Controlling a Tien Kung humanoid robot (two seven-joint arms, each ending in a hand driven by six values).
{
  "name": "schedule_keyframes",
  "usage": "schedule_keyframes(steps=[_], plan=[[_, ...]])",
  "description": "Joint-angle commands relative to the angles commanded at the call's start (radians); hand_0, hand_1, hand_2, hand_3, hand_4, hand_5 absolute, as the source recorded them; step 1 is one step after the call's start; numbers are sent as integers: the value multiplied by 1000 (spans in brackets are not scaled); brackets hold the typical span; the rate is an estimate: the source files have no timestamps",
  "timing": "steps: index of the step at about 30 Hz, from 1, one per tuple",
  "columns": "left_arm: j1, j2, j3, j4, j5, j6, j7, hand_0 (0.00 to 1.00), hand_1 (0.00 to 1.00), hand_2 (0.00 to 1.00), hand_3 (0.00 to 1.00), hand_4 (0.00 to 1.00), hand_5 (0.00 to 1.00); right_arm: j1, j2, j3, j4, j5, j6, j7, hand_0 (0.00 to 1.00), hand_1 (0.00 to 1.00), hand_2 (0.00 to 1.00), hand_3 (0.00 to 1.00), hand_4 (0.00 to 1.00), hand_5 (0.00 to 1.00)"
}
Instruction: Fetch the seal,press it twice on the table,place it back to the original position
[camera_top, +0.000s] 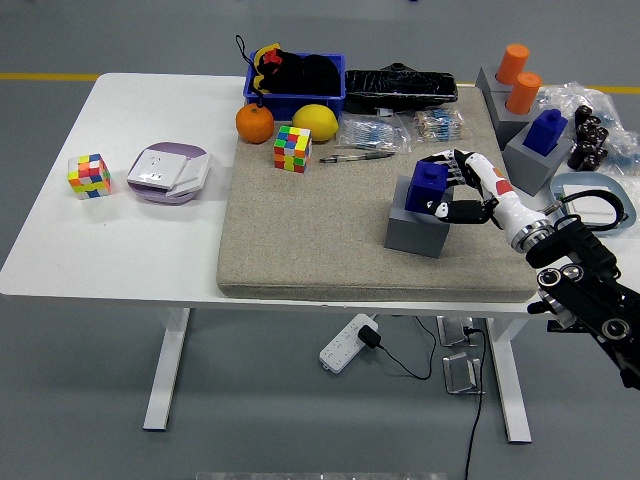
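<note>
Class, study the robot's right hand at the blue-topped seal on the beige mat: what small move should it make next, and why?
Probably opening the fingers further to let go of the seal. The right hand still has its fingers wrapped around the blue knob of the seal, whose grey base sits flat on the beige mat. With the grasp apparently made, raising it slightly would free the seal for pressing, or show if the grip slips.

Robot lab, grey floor, test table (150, 260)
</note>
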Motion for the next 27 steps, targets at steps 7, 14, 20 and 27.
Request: schedule_keyframes(steps=[7,14,20,27], plan=[[1,-1,-1,1,0,0,0,719,693,683,720,644,235,1,0,-2,0,0,1,-1,729,739,727,738,757,2],[-1,0,-2,0,0,0,0,719,693,683,720,645,238,3,0,-1,-1,2,0,1,821,803,779,798,853,2],[0,-1,-1,1,-1,0,1,719,693,684,721,645,238,2,0,0,-1,-1,15,-5,907,895,869,871,998,4],[2,-1,-2,1,-1,-1,1,719,693,684,720,645,237,-2,-6,11,10,-3,63,-30,998,970,950,985,998,368]])
